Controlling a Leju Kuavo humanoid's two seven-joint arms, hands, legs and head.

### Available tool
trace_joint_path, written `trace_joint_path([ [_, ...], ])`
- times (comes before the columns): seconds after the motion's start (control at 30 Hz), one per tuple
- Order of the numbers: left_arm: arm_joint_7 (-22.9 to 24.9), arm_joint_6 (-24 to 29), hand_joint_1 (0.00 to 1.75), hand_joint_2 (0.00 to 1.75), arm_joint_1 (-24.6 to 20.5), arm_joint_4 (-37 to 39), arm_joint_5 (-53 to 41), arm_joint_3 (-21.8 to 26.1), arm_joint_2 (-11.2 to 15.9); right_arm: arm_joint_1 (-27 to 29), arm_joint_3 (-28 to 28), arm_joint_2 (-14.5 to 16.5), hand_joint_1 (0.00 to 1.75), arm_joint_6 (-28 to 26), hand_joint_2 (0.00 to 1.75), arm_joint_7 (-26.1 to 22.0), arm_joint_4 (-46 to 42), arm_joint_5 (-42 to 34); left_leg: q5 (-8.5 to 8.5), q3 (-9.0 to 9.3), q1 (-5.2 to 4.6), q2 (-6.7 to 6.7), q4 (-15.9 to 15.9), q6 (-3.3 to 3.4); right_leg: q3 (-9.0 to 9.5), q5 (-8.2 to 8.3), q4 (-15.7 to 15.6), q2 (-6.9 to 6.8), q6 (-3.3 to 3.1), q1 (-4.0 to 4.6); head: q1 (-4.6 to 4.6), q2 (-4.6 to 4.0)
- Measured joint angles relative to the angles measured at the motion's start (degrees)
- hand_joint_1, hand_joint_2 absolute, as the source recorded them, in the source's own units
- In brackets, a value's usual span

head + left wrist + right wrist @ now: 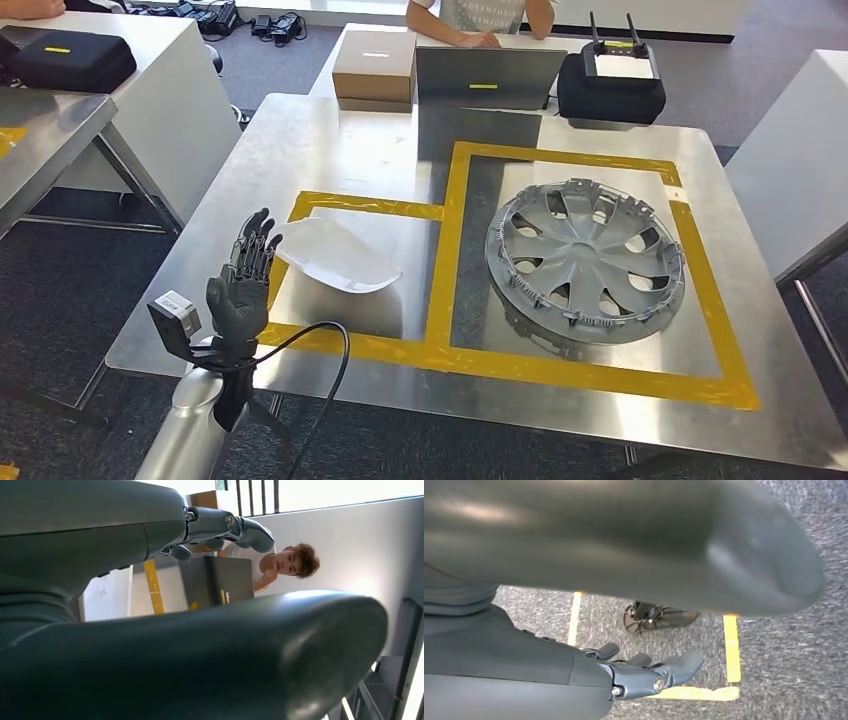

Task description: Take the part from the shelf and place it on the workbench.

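Left hand (243, 285) fingers (258, 240) spread and upright, palm facing the camera, holding nothing; it sits lower left of the head view at the near-left edge of the steel workbench (330, 140). White curved part (335, 256) lies flat just right of the fingertips, close but apart, inside the smaller yellow-taped box (365, 207); its long axis runs from upper left to lower right. So the part looks already placed on the bench and the hand released. Grey wheel cover (585, 260) sits in the larger taped box, right of centre, well apart from the hand. Right hand (644, 672) hangs over carpet floor with yellow lines, fingers loosely apart, empty. Left hand is the nearer one; judged next move is a plain retreat away from the part, down-left
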Motion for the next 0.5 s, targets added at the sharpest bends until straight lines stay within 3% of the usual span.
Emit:
trace_joint_path([
  [0.1,0.0,-0.1,0.0,0.0,0.1,0.0,-0.2,0.1,0.0,0.0,0.0,-0.1,0.0,0.0,0.0,0.0,0.0,0.0,0.91,-0.36,0.02,-0.22,-0.1,-1.49,-0.4,0.59,-0.9,0.32,-1.66,0.32,-0.15,0.0],
  [0.17,0.0,-0.4,0.0,0.0,0.2,0.0,-0.3,0.3,0.0,0.0,0.0,-0.1,0.0,-0.1,0.0,0.0,0.0,0.0,-0.09,-0.9,0.23,-0.19,0.6,-2.29,-1.01,1.35,-1.2,0.15,-2.69,0.29,-0.33,0.0],
  [0.2,0.0,-0.5,0.0,0.0,0.2,0.0,-0.3,0.4,0.0,0.1,0.0,-0.1,0.0,-0.1,0.0,0.0,0.0,0.0,-1.95,-1.55,0.32,-0.12,2.4,-2.56,-1.46,1.86,-1.3,0.05,-3.13,0.25,-0.46,0.0],
  [0.27,0.0,-0.9,0.0,0.0,0.4,0.0,-0.4,0.4,0.0,0.1,-0.1,-0.1,0.0,-0.1,0.0,0.0,0.0,-0.1,-7.33,-3.6,0.36,0.03,9.0,-2.95,-2.62,2.8,-1.2,-0.07,-3.58,0.33,-0.73,0.0],
  [0.3,0.0,-1.0,0.0,0.0,0.5,0.1,-0.4,0.4,0.0,0.1,-0.2,-0.1,0.0,-0.1,0.0,0.0,0.0,-0.2,-9.27,-4.42,0.36,0.06,12.5,-3.07,-3.27,3.27,-1.2,-0.1,-3.64,0.42,-0.8,0.0],
  [0.33,0.0,-1.1,0.0,0.0,0.7,0.2,-0.4,0.4,0.0,0.2,-0.3,-0.1,0.0,-0.1,0.0,0.0,0.0,-0.3,-10.13,-4.59,0.36,0.07,14.8,-3.1,-3.92,3.73,-1.1,-0.11,-3.65,0.53,-0.83,0.0],
  [0.37,0.0,-1.2,0.0,0.0,0.8,0.4,-0.4,0.4,0.0,0.2,-0.3,-0.1,0.0,-0.1,0.0,0.0,0.0,-0.3,-9.88,-3.75,0.34,0.07,15.2,-3.0,-4.54,4.17,-1.1,-0.12,-3.61,0.63,-0.86,0.0],
  [0.4,0.0,-1.3,0.0,0.0,0.8,0.6,-0.5,0.4,0.0,0.2,-0.4,-0.1,0.0,-0.1,0.0,0.1,0.0,-0.4,-8.78,-1.71,0.3,0.07,13.2,-2.77,-5.1,4.59,-1.1,-0.13,-3.55,0.72,-0.89,0.0],
  [0.5,0.0,-1.4,0.0,0.0,0.6,1.0,-0.4,0.6,0.0,0.1,-0.4,-0.1,0.0,-0.1,0.0,0.2,0.0,-0.4,-6.54,6.47,-0.15,0.14,1.7,-1.71,-6.12,5.69,-1.1,-0.13,-3.02,0.91,-0.88,0.0],
])
